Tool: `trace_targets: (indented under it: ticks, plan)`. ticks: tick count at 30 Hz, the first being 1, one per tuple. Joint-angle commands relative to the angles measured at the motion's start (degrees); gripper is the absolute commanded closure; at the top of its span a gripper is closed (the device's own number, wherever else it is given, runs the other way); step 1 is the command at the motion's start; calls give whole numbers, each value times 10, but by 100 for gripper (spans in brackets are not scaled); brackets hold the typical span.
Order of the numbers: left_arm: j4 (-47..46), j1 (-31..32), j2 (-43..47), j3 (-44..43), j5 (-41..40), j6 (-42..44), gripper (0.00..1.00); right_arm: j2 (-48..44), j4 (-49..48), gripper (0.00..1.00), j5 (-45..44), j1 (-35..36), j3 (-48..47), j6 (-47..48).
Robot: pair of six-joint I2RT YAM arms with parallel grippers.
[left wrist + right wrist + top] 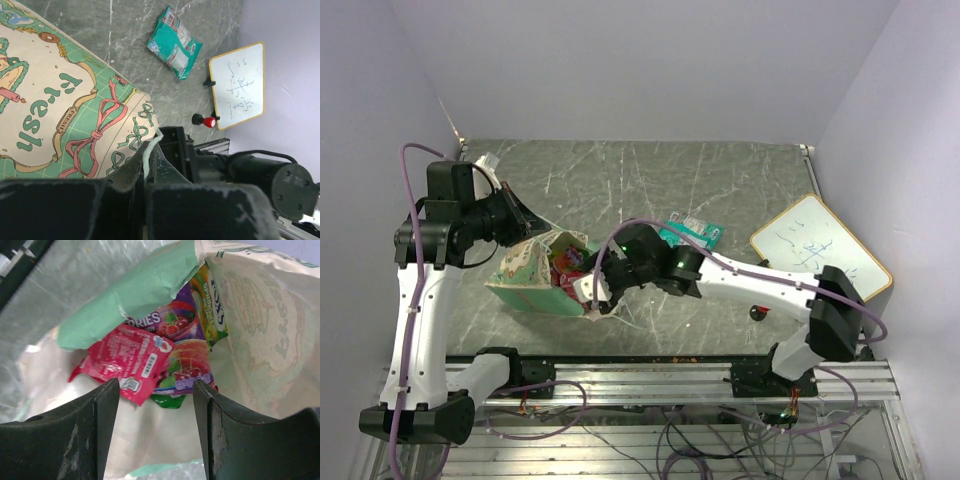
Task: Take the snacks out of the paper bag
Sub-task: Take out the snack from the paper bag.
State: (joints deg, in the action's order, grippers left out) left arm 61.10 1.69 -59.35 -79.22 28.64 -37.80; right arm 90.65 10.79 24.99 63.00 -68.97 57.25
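With the left hand (145, 192) clamped on the bag (60, 100), the right hand (155, 390), spread apart, may pinch paper with the red packet (122, 360).

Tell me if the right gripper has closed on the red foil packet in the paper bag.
No; the right gripper is open, its fingers spread wide with the red foil packet unclamped.

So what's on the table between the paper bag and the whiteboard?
A green snack packet and a small red-topped knob, shown in the left wrist view.
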Motion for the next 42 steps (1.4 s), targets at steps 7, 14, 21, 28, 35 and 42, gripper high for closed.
trace_targets:
  ticks: [7, 14, 21, 28, 35, 42]
  plan:
    - [-4, -1, -13, -35, 16, 7, 93, 90, -2, 33, -96, 7, -73, 165]
    - [2, 0, -9, -35, 24, 20, 93, 127, 37, 29, -125, 9, -121, 206]
    - [9, 0, -16, -44, 20, 43, 93, 185, 82, 31, -155, 10, -181, 234]
    - [28, 0, -23, -52, 25, 57, 93, 222, 95, 34, -149, 11, -218, 225]
    - [-10, 0, -6, -17, 43, 20, 93, 224, 97, 44, -119, 12, -207, 207]
    - [-4, 0, -10, -25, 41, 29, 93, 216, 122, 73, -138, 14, -209, 196]
